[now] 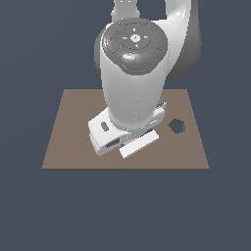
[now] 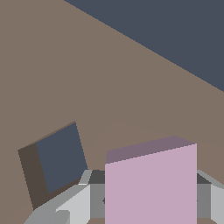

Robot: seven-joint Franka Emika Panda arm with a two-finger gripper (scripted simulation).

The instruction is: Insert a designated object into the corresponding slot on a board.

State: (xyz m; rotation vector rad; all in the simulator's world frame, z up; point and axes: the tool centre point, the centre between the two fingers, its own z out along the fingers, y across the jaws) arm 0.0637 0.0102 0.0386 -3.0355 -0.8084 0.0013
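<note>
In the wrist view the lilac-pink square block [image 2: 151, 183] is clamped between my gripper [image 2: 148, 205], whose grey fingers [image 2: 72, 203] press on both its sides. The dark square slot [image 2: 57, 159] lies in the brown board [image 2: 87, 65], close beside the block and a little apart from it. In the exterior view my gripper [image 1: 128, 142] hangs low over the middle of the board [image 1: 73, 127]. Only a thin pink sliver of the block [image 1: 132, 141] shows under the hand. The arm hides the square slot there.
A dark cut-out with an irregular many-sided outline [image 1: 176, 126] sits in the board toward the exterior view's right, beside the hand. The board's edge and the dark blue-grey floor [image 2: 175, 35] show beyond it in the wrist view.
</note>
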